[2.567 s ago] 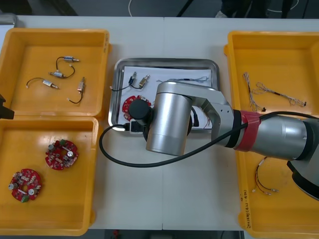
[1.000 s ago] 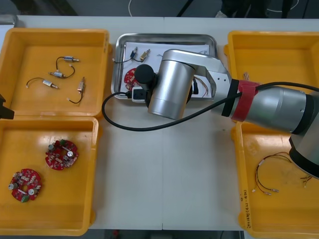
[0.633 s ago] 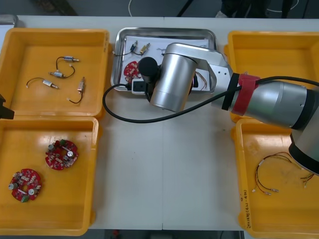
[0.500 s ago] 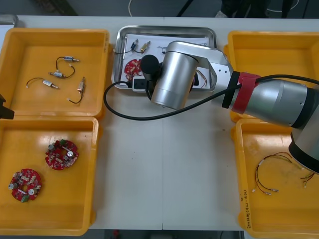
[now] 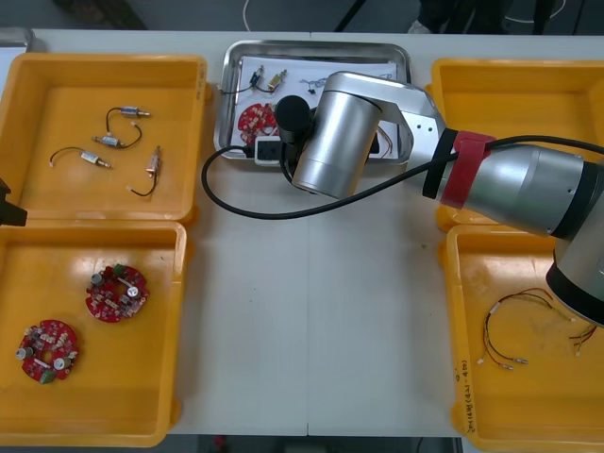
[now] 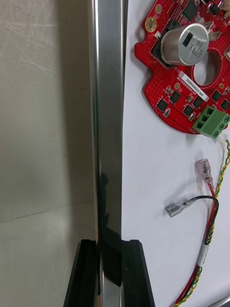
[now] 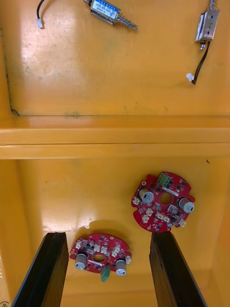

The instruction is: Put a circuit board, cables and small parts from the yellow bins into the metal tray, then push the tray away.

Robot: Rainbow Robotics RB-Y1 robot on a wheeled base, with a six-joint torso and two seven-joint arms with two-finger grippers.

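Observation:
The metal tray (image 5: 316,44) lies near the table's far edge, white inside. It holds a round red circuit board (image 5: 255,118), small metal parts (image 5: 269,82) and a red and yellow cable (image 5: 382,142). My right arm (image 5: 335,132) reaches over the tray's near side and hides its own fingers there. In the right wrist view my right gripper (image 6: 110,268) is shut on the tray's near rim (image 6: 108,120), with the board (image 6: 177,91) and cable (image 6: 211,230) just inside. My left gripper (image 7: 108,236) hangs open over the left bins, above two boards (image 7: 163,201).
The far left bin (image 5: 28,132) holds several small metal parts with black leads. The near left bin (image 5: 179,311) has two red boards (image 5: 116,293). A red and yellow cable (image 5: 514,330) lies in the near right bin. The arm's black hose (image 5: 236,203) loops over the table.
My right gripper has pushed the tray steadily away from the table's middle toward the far edge, its contents riding along. The left arm has not moved.

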